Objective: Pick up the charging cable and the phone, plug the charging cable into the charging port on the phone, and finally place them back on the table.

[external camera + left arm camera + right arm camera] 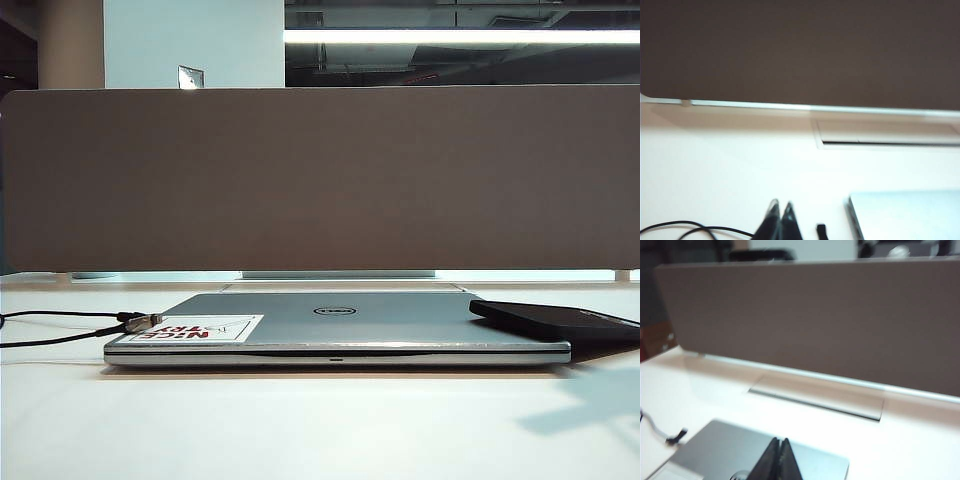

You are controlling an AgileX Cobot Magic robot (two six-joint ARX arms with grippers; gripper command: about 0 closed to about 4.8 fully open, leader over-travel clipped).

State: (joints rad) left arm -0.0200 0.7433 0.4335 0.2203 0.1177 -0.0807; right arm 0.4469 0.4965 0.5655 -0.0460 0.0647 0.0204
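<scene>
So my left gripper (780, 220) and right gripper (779, 458) are pinched closed, empty. The charging cable (139, 321) sits at nine o'clock off the laptop (336, 330), the phone (556, 322) propped at three, handy for each arm.

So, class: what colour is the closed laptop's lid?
Silver laptop, clearest in the exterior view.

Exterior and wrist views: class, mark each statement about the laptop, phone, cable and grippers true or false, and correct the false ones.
1. The phone rests partly on the closed laptop. True.
2. The charging cable is plugged into the phone. False: its plug lies at the laptop's opposite corner.
3. The left gripper is shut. True.
4. The right gripper holds the phone. False: it is shut on nothing, above the laptop.
</scene>
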